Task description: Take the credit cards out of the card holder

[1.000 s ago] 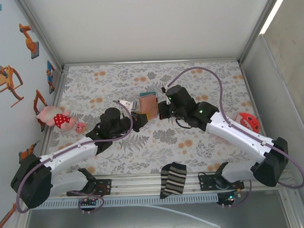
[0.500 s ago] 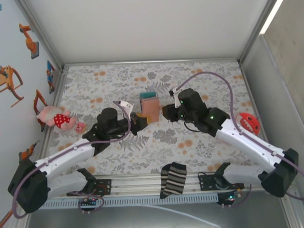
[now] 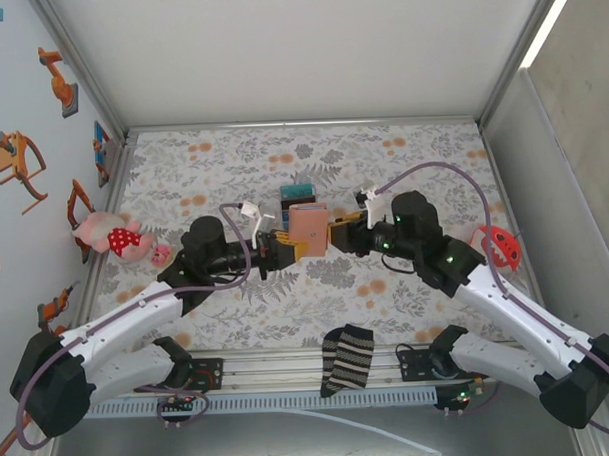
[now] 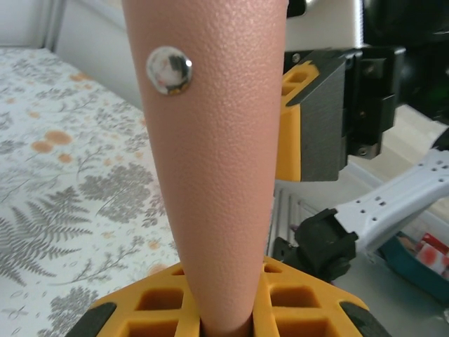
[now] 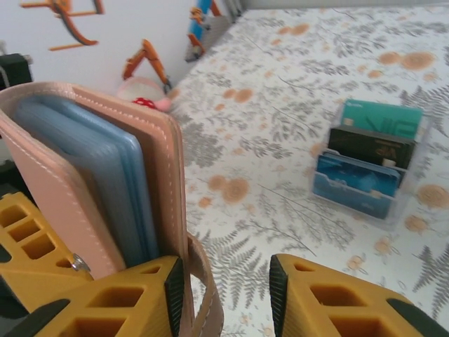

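Observation:
The card holder (image 3: pixel 308 228), a tan-pink leather wallet with a metal snap (image 4: pixel 168 69), is held upright above the mat. My left gripper (image 3: pixel 285 247) is shut on its left edge, with a yellow finger (image 4: pixel 309 305) on either side. Light-blue layers (image 5: pixel 98 175) are packed between its covers; I cannot tell whether they are credit cards or lining. My right gripper (image 5: pixel 226 288) stands open at the wallet's right edge. The loose closing tab (image 5: pixel 205 281) hangs between its jaws against the left pad (image 5: pixel 174 284), and the other pad is well clear of it.
A clear stand (image 5: pixel 372 158) with teal, black and blue cards sits on the mat just behind the wallet (image 3: pixel 300 195). A pink plush toy (image 3: pixel 110 235) lies at the left, a red thing (image 3: pixel 500 243) at the right, and a striped sock (image 3: pixel 347 359) on the near rail.
My right gripper has gone from shut to open and drawn back to the right. The left arm has carried the card holder a little nearer and rightward.

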Controlling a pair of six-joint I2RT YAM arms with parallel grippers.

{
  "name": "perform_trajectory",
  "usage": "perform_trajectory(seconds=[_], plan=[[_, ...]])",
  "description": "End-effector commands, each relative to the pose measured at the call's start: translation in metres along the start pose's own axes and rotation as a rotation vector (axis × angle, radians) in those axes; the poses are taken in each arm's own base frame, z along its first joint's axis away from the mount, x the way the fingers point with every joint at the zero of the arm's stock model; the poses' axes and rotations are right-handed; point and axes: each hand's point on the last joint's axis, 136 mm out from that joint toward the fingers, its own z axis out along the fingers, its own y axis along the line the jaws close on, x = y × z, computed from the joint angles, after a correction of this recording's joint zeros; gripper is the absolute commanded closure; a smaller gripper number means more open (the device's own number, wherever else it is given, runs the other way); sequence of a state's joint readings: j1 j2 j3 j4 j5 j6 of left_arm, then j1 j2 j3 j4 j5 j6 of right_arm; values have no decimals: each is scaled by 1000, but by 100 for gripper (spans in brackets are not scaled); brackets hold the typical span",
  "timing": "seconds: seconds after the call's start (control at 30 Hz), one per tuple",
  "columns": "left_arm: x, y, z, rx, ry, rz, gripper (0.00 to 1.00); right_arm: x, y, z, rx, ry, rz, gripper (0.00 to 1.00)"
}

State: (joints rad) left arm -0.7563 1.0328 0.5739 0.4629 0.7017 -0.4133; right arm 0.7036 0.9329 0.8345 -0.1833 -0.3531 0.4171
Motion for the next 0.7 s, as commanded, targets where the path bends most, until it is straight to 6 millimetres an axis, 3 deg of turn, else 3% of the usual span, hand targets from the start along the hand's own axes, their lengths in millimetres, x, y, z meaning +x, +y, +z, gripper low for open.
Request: perform_trajectory(seconds=[0.0,0.17,0.5,0.67], plan=[[-19,-27,-7,111,-56,66,100,-8,28,-8,-154,-55,-59,63],[-21,-45,-10,200,-49,78,100,-9,45,-19,-242,-90,-94,63],[-25,-66,-17,298,-66,124,100,-9,56,-24,-307,-101,-108,78],[-24,-68,-17,304,-62,128,100,-9,64,-24,-363,-101,-116,76]])
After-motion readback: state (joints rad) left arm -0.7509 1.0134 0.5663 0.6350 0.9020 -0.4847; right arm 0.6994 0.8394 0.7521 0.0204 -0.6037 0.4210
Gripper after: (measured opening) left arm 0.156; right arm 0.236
